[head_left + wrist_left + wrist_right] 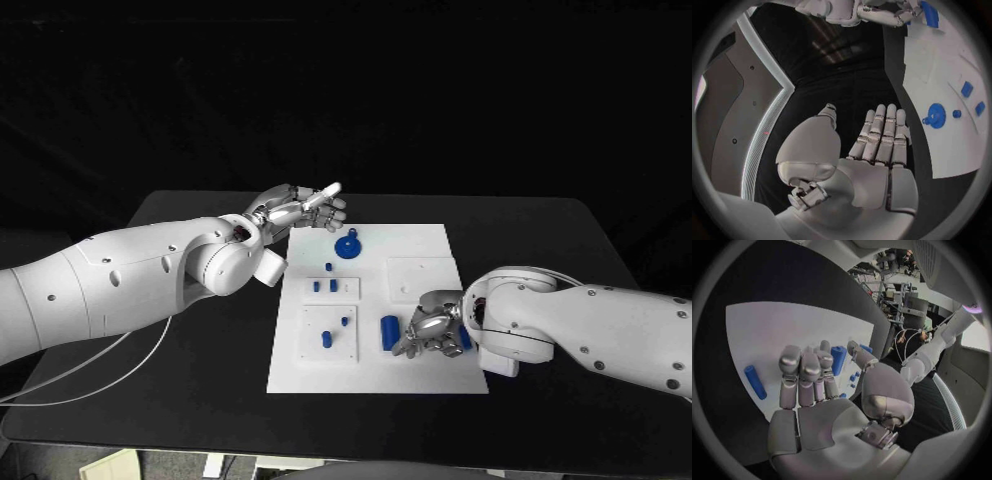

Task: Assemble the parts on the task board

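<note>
Fingers of the right robot hand (433, 325) curl down over the near right part of the flat white rectangular task board (418, 245), close above two blue cylindrical pegs. The right wrist view shows those fingers side by side and bent, with one upright blue cylinder (838, 360) just beyond the fingertips and a second blue cylinder lying flat (754, 382) off to one side; nothing is seen pinched, and whether the hand touches a peg cannot be told. The left robot hand (300, 209) hovers at the far left corner of the board, fingers straight, close together and holding nothing, as its own wrist view confirms (879, 145).

Risk, as a judgement: the right hand's bent fingers crowd the pegs, so a downward or sideways move could knock the standing peg over or roll the lying one (389, 332) off the board onto the black bench (188, 380). A poor pinch could also drop a peg askew beside its hole. The left hand sits near the round blue disc-shaped part with a small loop (348, 244); a careless sweep could shift it or the small blue blocks (330, 285) seated in the raised white plate.

No brand, label or writing can be read anywhere.
</note>
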{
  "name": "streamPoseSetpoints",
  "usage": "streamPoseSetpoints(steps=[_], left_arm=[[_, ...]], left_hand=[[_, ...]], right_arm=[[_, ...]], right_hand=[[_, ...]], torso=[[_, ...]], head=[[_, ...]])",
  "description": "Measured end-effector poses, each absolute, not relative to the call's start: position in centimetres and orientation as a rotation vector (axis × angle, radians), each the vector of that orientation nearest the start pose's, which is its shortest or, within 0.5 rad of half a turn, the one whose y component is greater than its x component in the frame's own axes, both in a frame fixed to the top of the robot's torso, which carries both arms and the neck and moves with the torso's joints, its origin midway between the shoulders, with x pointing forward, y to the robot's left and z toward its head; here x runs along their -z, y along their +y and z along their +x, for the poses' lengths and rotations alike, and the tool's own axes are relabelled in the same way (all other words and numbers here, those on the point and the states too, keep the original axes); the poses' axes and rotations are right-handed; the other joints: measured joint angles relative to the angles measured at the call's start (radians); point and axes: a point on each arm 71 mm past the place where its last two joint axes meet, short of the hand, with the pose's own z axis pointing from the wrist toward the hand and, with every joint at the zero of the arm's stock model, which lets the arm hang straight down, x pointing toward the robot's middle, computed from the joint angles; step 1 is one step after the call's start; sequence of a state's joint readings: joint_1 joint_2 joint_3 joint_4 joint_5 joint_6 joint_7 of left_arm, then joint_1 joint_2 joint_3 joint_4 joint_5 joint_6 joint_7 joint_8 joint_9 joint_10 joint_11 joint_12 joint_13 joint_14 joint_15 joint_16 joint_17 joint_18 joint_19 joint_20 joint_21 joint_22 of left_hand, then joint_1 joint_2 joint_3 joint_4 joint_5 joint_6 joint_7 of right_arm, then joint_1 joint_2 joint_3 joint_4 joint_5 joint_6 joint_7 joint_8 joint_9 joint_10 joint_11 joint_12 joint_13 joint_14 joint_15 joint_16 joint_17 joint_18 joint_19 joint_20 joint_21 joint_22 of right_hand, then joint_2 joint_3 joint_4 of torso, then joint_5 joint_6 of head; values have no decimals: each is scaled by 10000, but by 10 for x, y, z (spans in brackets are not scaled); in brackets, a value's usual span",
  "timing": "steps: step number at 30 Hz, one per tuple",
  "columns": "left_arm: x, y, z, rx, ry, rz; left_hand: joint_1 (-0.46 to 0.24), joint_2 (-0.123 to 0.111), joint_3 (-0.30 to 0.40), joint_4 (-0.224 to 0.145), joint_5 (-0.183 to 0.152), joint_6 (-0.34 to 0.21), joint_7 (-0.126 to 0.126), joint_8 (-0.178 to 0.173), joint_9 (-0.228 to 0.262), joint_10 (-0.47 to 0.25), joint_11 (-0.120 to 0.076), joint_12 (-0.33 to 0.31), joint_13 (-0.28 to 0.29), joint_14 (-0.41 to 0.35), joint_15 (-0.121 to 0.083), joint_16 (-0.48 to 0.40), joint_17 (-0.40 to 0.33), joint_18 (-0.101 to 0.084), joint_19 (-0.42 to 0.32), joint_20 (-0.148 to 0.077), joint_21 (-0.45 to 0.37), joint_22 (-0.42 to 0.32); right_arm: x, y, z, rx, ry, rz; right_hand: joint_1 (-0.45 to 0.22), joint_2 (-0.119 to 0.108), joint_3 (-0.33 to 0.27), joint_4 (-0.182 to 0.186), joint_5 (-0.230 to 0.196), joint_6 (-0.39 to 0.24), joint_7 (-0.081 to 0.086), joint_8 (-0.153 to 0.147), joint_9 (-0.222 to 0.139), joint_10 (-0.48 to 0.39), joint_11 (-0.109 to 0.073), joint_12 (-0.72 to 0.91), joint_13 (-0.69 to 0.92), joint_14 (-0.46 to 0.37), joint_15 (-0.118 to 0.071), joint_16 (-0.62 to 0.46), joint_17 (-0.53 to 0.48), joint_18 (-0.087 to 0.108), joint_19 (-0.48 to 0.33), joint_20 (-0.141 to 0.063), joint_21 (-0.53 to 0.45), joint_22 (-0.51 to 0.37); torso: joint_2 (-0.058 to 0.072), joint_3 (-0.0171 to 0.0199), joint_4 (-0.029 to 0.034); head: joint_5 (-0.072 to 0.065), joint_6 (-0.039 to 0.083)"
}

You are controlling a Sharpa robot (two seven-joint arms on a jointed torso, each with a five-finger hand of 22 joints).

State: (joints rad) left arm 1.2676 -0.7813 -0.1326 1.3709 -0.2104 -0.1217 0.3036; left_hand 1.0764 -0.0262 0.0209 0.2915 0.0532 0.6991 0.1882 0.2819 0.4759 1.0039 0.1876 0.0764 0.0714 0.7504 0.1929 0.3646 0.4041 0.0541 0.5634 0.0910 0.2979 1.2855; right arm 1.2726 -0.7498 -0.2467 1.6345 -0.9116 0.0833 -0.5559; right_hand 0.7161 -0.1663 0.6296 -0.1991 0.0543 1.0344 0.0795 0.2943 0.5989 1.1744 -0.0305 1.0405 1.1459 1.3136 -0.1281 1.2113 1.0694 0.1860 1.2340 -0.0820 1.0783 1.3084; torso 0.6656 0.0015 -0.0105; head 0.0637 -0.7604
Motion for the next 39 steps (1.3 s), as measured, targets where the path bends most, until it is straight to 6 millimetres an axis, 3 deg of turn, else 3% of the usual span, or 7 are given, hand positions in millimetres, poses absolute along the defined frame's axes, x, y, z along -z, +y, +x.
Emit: streamPoseSetpoints(steps=[11, 19, 25, 34, 39], left_arm=[[190, 211, 512, 14791, 16743, -8484], [190, 211, 512, 14783, 16743, -8488], [191, 212, 512, 14752, 16730, -8501], [191, 212, 513, 14754, 16724, -8497], [191, 212, 513, 14766, 16727, -8491]], left_hand=[[39, 39, 0, 0, 0, 0, 0, 0, 0, 0, 0, 0, 0, 0, 0, 0, 1, 136, 0, 0, -18, 9], [94, 15, -46, 2, 0, 0, 0, 0, -10, 0, 0, 0, 0, 0, 0, 0, -9, 135, -1, 1, -39, 18], [186, 105, -86, 27, 0, 65, 8, 39, -15, 37, -37, 0, 0, 1, 1, 0, -8, 132, -1, 1, -39, 32], [263, 105, -167, 2, 0, 128, 16, 78, -30, 111, -38, 0, 0, 73, 2, 0, -7, 124, 73, 1, -78, 58], [303, 145, -167, 1, 0, 128, 16, 79, -31, 146, -73, 0, 1, 73, 1, 0, -17, 81, 73, 2, -78, 57]], right_arm=[[258, -156, 422, -5026, 25218, 1236], [255, -176, 421, -5153, 25045, 1597], [239, -195, 430, -5373, 24382, 2020], [238, -180, 427, -5681, 24262, 1446], [239, -169, 427, -5715, 24206, 997]], right_hand=[[-61, -61, -169, -7, 0, 8, 7, 0, 11, 1, 1, 0, 9, -24, -20, 0, -1, 0, 0, 1, 0, 0], [167, 167, -225, -64, 0, 8, 7, -43, 9, 1, 1, -11, 10, -26, -19, -39, -2, 0, 0, 2, 0, 0], [360, 360, -306, -287, 0, -50, 65, -132, 12, 35, 36, -39, 36, -27, -17, -40, -3, 1, 0, 3, -38, 0], [402, 403, -347, -382, 0, -50, 64, -132, 66, 35, 36, -38, 49, -28, -15, -40, 9, 0, -1, 5, -38, 0], [439, 440, -347, -382, 0, 38, -19, -132, 90, 89, -16, -38, 73, -26, -13, -80, 8, 1, 2, 34, -38, 0]], torso=[[-1, 8, -11], [-1, 11, -12], [-4, 8, -12], [-4, 12, -17], [2, 12, -18]], head=[[10, 10], [11, 17], [-2, 29], [-32, 42], [-48, 43]])
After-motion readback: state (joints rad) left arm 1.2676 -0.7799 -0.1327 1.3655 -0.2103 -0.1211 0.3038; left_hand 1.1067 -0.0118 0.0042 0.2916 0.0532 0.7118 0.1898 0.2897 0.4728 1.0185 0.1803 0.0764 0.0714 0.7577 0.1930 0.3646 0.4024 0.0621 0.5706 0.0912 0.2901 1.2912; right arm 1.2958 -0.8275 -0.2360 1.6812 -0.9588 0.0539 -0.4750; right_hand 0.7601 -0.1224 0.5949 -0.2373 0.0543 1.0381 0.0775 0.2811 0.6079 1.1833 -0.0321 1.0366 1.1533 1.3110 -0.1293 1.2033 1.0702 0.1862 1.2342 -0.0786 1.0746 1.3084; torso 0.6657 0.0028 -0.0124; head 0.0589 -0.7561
